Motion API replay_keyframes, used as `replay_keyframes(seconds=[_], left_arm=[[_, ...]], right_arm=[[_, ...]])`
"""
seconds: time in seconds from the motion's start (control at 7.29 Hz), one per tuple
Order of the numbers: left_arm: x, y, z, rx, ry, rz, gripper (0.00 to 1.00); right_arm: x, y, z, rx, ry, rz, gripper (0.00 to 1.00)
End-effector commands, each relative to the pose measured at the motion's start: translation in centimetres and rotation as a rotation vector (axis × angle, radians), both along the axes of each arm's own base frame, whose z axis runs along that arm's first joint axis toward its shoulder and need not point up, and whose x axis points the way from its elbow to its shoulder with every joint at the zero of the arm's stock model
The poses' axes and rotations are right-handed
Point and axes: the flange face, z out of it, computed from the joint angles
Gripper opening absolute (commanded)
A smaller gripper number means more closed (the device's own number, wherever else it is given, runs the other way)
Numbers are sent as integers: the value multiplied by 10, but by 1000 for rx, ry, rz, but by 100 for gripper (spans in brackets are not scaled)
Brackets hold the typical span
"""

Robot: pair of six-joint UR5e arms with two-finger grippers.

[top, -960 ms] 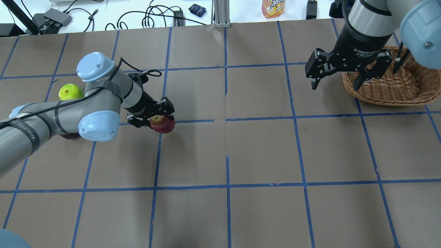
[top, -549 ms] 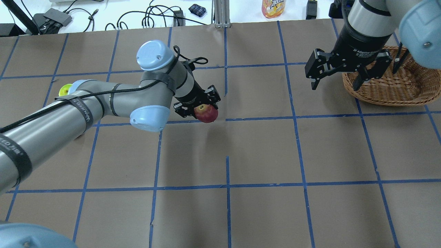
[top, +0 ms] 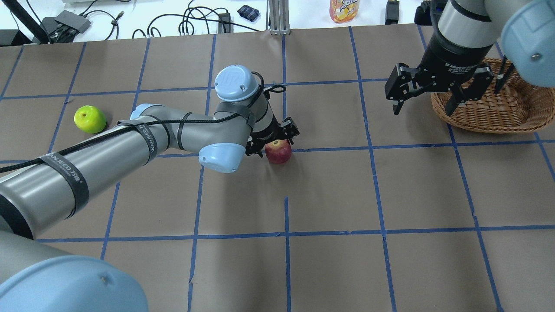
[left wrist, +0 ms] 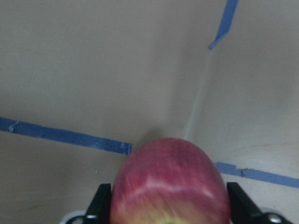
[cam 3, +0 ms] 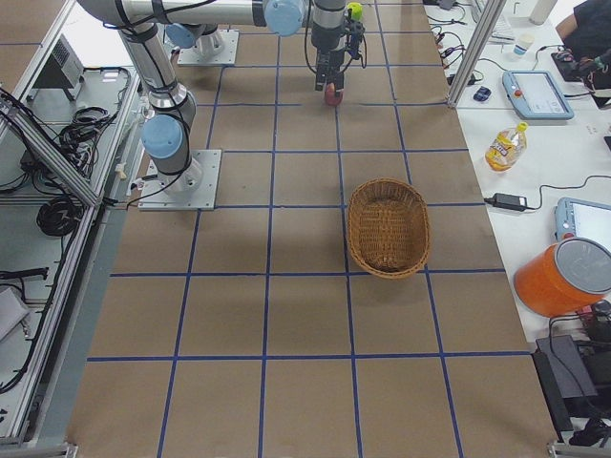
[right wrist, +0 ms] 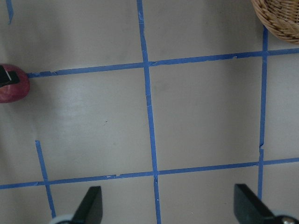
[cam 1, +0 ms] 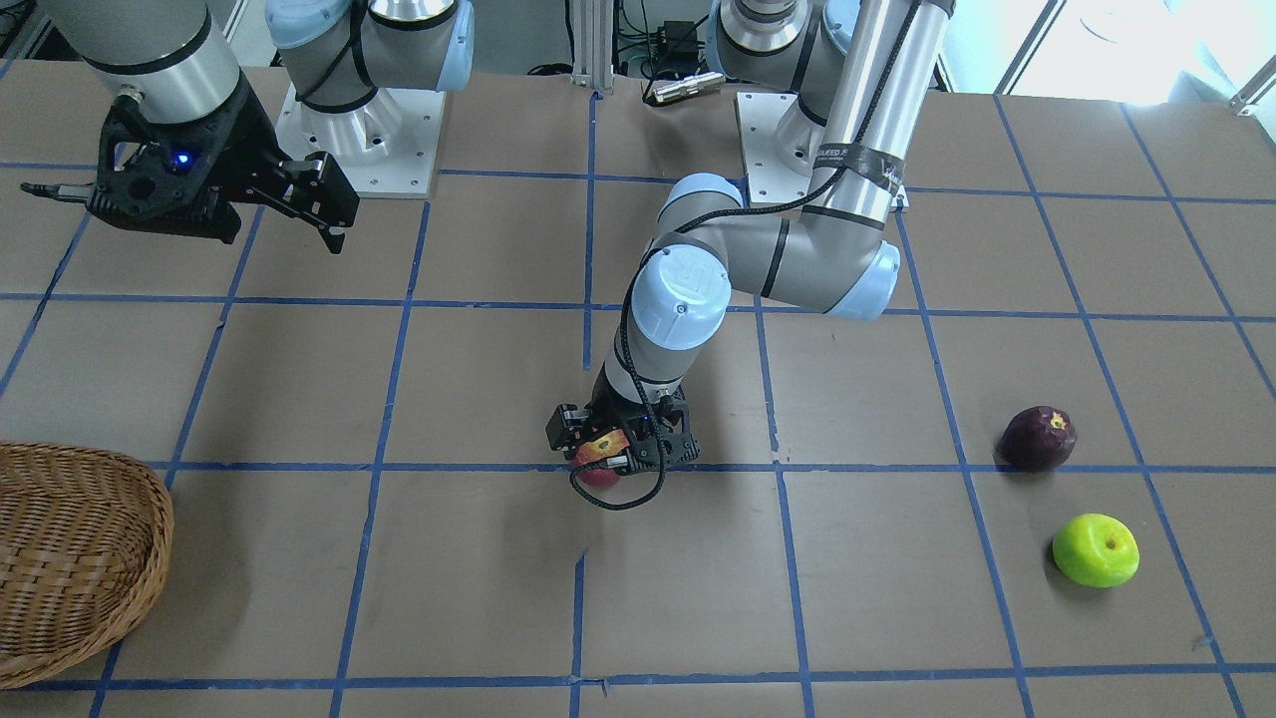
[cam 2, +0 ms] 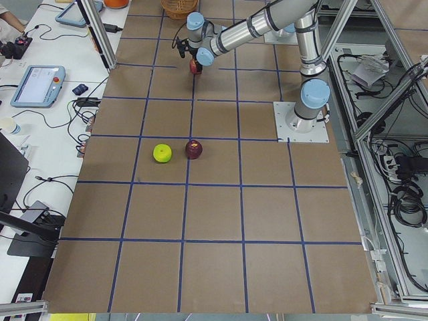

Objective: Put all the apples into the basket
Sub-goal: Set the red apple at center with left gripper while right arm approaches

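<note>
My left gripper [top: 274, 143] is opening around the red apple [top: 278, 151] near the table's middle, low over a blue tape line. The left wrist view shows the apple [left wrist: 170, 186] between both fingers. The lime green apple [top: 89, 119] lies at the far left. The maroon apple [cam 1: 1039, 438] lies beside the green apple [cam 1: 1096, 549] and is hidden behind my left arm in the overhead view. My right gripper [top: 422, 108] is open and empty, hovering just left of the wicker basket [top: 490, 112]. The basket holds nothing.
A drink bottle [top: 344, 9] and cables [top: 195, 21] lie beyond the table's far edge. Blue tape lines grid the brown table [top: 329, 195]. My left arm [top: 130, 147] stretches across the table's left half.
My left arm has carried the red apple rightward from the left side to the table's middle and lowered it. The right gripper has stayed by the basket, open.
</note>
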Motion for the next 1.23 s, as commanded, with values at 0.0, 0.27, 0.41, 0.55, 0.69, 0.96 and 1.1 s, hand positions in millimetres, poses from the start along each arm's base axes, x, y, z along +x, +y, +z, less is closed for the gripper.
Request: replay_keyframes(seconds=[0.0, 0.27, 0.41, 0.55, 0.69, 0.96, 1.1], left_arm=[[18, -30, 49, -72, -9, 7, 100], [135, -62, 136, 13, -49, -87, 100], [210, -62, 157, 48, -90, -187, 100], [256, -47, 157, 102, -136, -243, 100], [323, -41, 156, 136, -225, -316, 100], [464, -20, 141, 174, -209, -337, 100], [518, -6, 120, 201, -170, -304, 100]], right_arm=[[1, -2, -3, 5, -3, -1, 100], [12, -28, -26, 2, -12, -68, 100], [34, -30, -34, -9, -9, -80, 100], [57, -45, -47, -56, -21, -44, 100], [85, -52, -68, -40, -49, -34, 100], [157, -63, -120, -74, -54, -70, 100], [188, -65, -155, -60, -51, -66, 100]])
